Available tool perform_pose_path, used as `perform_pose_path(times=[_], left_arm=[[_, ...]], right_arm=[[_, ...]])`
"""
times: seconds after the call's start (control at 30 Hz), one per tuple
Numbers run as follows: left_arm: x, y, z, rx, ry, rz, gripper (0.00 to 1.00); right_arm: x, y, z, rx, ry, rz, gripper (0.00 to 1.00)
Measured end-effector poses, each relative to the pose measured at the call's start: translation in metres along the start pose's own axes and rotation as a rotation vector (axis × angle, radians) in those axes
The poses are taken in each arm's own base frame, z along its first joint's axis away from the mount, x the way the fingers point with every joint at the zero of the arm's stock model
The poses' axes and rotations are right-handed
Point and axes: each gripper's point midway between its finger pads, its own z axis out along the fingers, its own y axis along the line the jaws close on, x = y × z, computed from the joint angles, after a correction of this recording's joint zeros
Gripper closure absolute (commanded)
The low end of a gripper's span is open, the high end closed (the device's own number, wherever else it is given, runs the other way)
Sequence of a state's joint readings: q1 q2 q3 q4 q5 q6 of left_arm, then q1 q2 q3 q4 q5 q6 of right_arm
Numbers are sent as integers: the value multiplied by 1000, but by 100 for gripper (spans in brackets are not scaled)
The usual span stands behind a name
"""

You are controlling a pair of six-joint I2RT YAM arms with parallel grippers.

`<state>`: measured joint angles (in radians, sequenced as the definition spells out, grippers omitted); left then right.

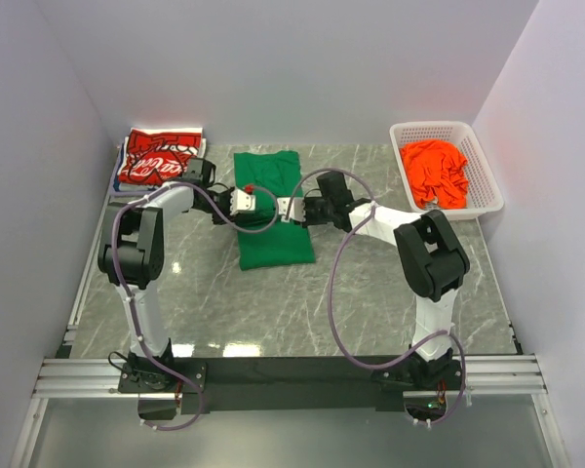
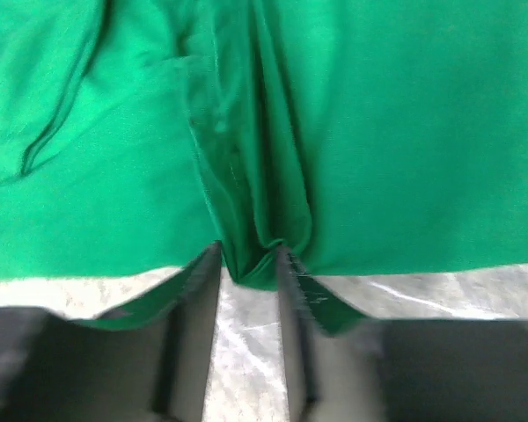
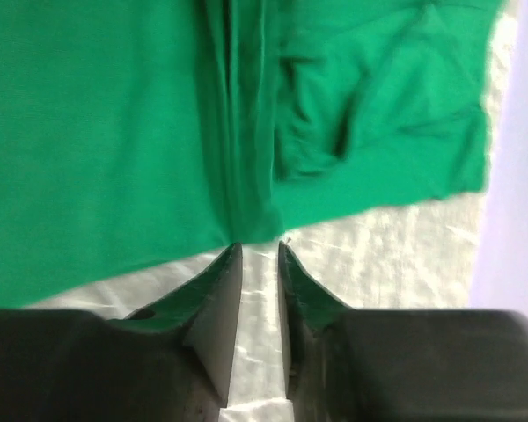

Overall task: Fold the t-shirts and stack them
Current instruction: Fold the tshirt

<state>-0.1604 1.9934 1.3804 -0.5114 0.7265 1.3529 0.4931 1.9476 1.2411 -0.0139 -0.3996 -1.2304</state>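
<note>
The plain green t-shirt (image 1: 271, 210) lies folded into a long strip in the middle of the table. My left gripper (image 1: 256, 203) is at its left edge, slightly open around a bunched fold of green cloth (image 2: 249, 264). My right gripper (image 1: 286, 210) is at its right edge. Its fingers stand narrowly apart, and their very tips are just off the hem where a crease gathers (image 3: 251, 230). The red t-shirt with white lettering (image 1: 159, 159) lies folded at the back left. The orange t-shirt (image 1: 435, 171) lies crumpled in the basket.
A white mesh basket (image 1: 487, 185) stands at the back right against the wall. White walls close in the left, back and right sides. Grey marble tabletop (image 1: 370, 292) shows around the green shirt. Arm cables loop above the table near the shirt.
</note>
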Motion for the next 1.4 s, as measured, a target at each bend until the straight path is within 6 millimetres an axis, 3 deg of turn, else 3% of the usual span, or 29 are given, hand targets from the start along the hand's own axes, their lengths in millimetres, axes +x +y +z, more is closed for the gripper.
perform_pose_path(times=[0.07, 0.2, 0.33, 0.5, 0.6, 0.67, 0.83, 1.1, 1.23, 1.4], left_arm=[[1, 8, 0, -31, 4, -12, 53], [0, 29, -9, -121, -5, -74, 48], [-7, 47, -37, -217, -35, -206, 48], [-33, 46, -81, -303, -128, -415, 50], [-55, 35, -87, -288, -214, -575, 54], [-66, 27, -82, -252, -276, -707, 56], [-68, 10, -60, -158, -357, -1002, 57], [-28, 8, -2, -56, -386, -1391, 58], [-4, 9, 27, -19, -369, -1520, 59], [-4, 27, 31, 1, -403, -1552, 58]], right_arm=[[4, -9, -1, 43, 29, 24, 64], [10, -21, -6, 108, 73, 106, 59], [7, -23, -25, 130, 96, 251, 60], [-24, -31, -57, 120, 46, 488, 66], [-43, -29, -62, 73, -6, 647, 68], [-51, -20, -60, 22, -28, 744, 71], [-55, 21, -36, -135, -30, 998, 72], [-32, 80, 4, -307, 66, 1287, 73], [-29, 84, 8, -347, 64, 1380, 74], [-31, 84, 11, -383, 47, 1443, 75]])
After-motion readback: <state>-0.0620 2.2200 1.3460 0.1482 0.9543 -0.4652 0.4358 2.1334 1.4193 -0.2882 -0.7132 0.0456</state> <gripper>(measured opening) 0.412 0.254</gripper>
